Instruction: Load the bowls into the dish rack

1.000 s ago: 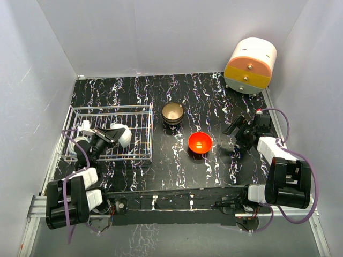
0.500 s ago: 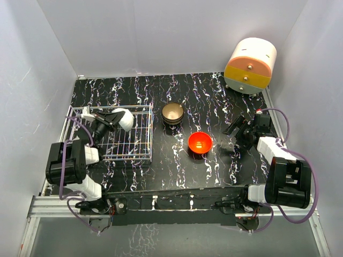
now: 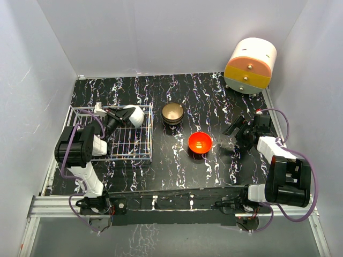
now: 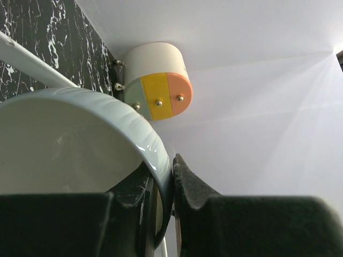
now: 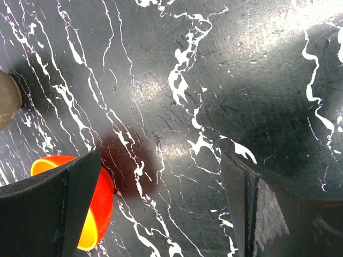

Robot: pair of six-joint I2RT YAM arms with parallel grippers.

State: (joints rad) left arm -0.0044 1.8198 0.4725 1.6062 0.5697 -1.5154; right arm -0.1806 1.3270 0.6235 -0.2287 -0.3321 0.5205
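Top external view, left side: my left pincer (image 3: 126, 116) is clenched on the rim of the white bowl (image 3: 135, 114). It holds the bowl tipped on its side over the far right corner of the rack (image 3: 148, 140), which sits on the left of the dark marbled surface (image 3: 214, 101). In the left wrist view one finger (image 4: 192, 187) presses the outside of the bowl (image 4: 64, 144) wall and the other sits inside. The rim is pinched between them.

Toward the middle, the brown bowl (image 3: 172, 112) stands upright just right of the rack. I cannot tell whether another bowl is stacked beneath it. The red bowl (image 3: 200, 143) stands nearer me, apart from it.

On the right, my right pincer (image 3: 239, 131) is released, its jaws wide, hovering low beside the red bowl with nothing in it. The right wrist view shows that bowl (image 5: 105, 197) partly behind one finger (image 5: 53, 214).

These bowls look glazed and rigid, so I judge them slick, fairly light and prone to chipping on wire. The rim wall, one finger in and one out, looks the surest hold. A firm pinch and a gentle set-down would suit.
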